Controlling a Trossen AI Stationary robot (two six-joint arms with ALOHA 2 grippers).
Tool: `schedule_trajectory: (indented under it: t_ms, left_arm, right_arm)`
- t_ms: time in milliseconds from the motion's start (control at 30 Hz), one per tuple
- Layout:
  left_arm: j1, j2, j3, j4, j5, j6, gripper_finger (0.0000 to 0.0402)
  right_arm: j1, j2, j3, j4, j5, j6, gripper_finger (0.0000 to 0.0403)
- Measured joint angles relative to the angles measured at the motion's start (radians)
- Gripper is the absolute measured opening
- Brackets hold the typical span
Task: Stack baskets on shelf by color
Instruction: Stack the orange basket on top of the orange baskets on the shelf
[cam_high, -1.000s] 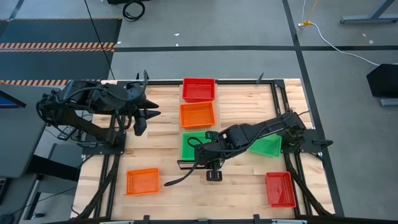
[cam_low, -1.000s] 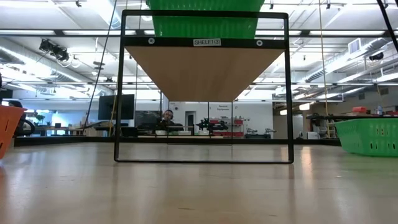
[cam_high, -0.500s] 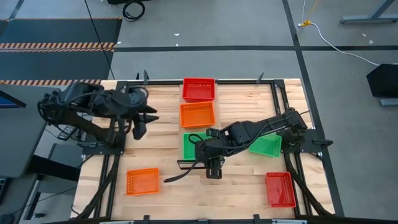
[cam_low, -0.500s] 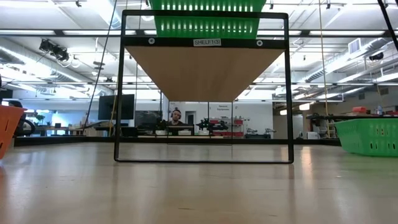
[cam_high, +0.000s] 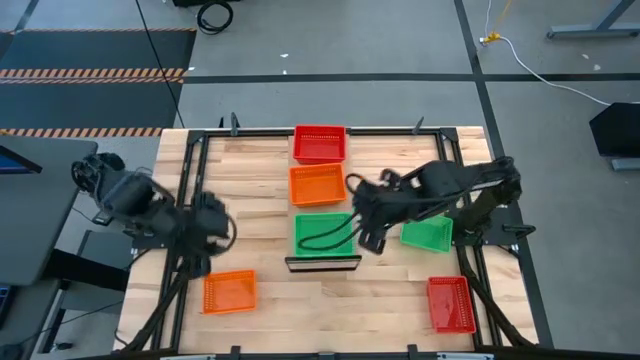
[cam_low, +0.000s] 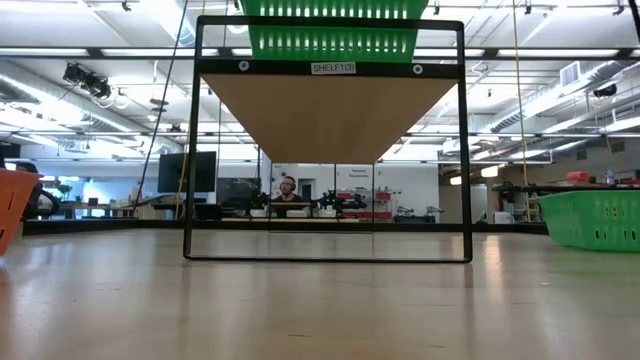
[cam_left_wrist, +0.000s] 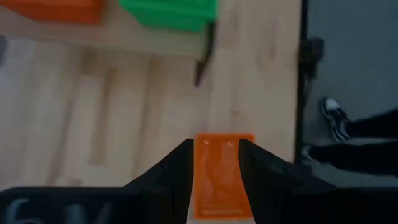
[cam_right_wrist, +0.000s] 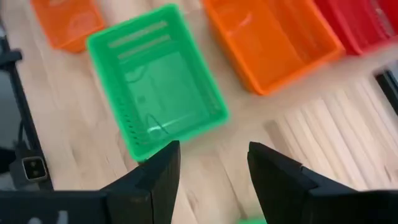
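The shelf (cam_high: 322, 263) runs down the table's middle and carries a red basket (cam_high: 320, 143), an orange basket (cam_high: 317, 185) and a green basket (cam_high: 323, 233) in a row. My right gripper (cam_right_wrist: 214, 155) hangs open above the table just right of that green basket (cam_right_wrist: 155, 93), touching nothing. My left gripper (cam_left_wrist: 216, 149) is open high above the orange basket (cam_left_wrist: 221, 180) that rests on the table near the front left corner (cam_high: 229, 292). A second green basket (cam_high: 428, 235) and a red basket (cam_high: 449, 303) sit on the table at the right.
The shelf's black frame (cam_low: 330, 255) stands on the tabletop, with the green basket (cam_low: 330, 35) on top of it. The arms' black base rails (cam_high: 180, 300) run along both table sides. A person sits in the room far behind (cam_low: 285, 188).
My right gripper has risen and drawn back from over the shelf's near end toward the right, leaving the green basket on the shelf. My left arm has swung from the far left toward the near edge and tipped downward over the orange basket at the front left.
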Motion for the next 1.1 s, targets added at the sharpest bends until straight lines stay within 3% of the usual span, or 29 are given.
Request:
schedule_trajectory:
  t_ms: [167, 300, 467, 667, 900, 1100]
  left_arm:
    - [-0.09, 0.0, -0.16, 0.075, 0.093, -0.101, 0.0132]
    - [-0.169, 0.0, -0.303, 0.255, 0.147, -0.182, 0.0132]
    - [-0.247, 0.001, -0.46, 0.501, 0.149, -0.287, 0.0132]
    - [-0.31, 0.001, -0.617, 0.635, 0.151, -0.387, 0.0133]
    - [-0.342, 0.008, -0.792, 0.744, 0.151, -0.434, 0.0133]
    - [-0.342, 0.055, -0.884, 0.858, 0.156, -0.357, 0.0138]
  right_arm:
    - [0.01, -0.082, -0.035, -0.004, 0.006, 0.098, 0.0192]
    - [0.019, -0.131, -0.113, -0.004, -0.052, 0.174, 0.0192]
    - [0.055, -0.181, -0.219, -0.001, -0.129, 0.257, 0.0192]
    - [0.136, -0.215, -0.335, -0.004, -0.177, 0.353, 0.0192]
    - [0.241, -0.217, -0.382, -0.002, -0.184, 0.466, 0.0192]
    - [0.328, -0.218, -0.385, -0.002, -0.192, 0.574, 0.0192]
